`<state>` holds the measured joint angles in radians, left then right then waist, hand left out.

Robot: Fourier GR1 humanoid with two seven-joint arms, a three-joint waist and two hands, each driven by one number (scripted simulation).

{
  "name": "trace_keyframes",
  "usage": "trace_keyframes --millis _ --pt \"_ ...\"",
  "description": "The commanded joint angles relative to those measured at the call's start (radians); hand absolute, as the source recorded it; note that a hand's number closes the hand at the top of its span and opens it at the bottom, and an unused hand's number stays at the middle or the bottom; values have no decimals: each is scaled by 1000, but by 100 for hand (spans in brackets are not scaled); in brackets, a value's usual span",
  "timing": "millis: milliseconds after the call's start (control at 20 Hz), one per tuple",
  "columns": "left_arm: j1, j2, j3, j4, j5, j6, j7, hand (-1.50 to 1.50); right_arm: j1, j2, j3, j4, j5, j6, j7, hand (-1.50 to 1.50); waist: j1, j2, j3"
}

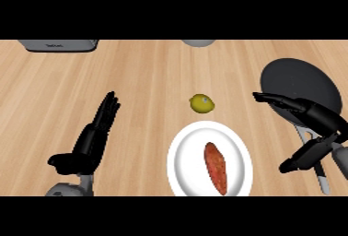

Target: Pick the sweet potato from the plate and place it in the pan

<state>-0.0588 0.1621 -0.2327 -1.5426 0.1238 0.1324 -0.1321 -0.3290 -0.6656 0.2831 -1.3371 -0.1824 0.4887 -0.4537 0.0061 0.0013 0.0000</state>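
Observation:
An orange-red sweet potato [216, 168] lies lengthwise on a white plate [187, 152] at the lower middle of the counter. A dark round pan [299, 82] sits at the right, its grey handle [319, 173] running toward the lower edge. My right hand [314, 116] hovers over the pan's near rim, right of the plate, fingers spread and relaxed, holding nothing. At the left, my left hand [95, 133] rests open with fingers pointing up, well clear of the plate.
A small yellow-green fruit [202, 103] lies just beyond the plate. A grey appliance [58, 45] stands at the far left edge and a grey rounded object [198, 43] at the far middle. Bare wooden counter lies between them.

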Motion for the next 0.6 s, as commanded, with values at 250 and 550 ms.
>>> trace_keyframes --millis 250,550 --pt "10 -6 -11 -31 -20 -4 19 0 -131 33 170 -59 256 24 191 -150 8 -1 0" --pt "17 -48 -19 39 -53 22 -39 0 -133 42 321 -97 491 19 193 -150 -1 0 0"
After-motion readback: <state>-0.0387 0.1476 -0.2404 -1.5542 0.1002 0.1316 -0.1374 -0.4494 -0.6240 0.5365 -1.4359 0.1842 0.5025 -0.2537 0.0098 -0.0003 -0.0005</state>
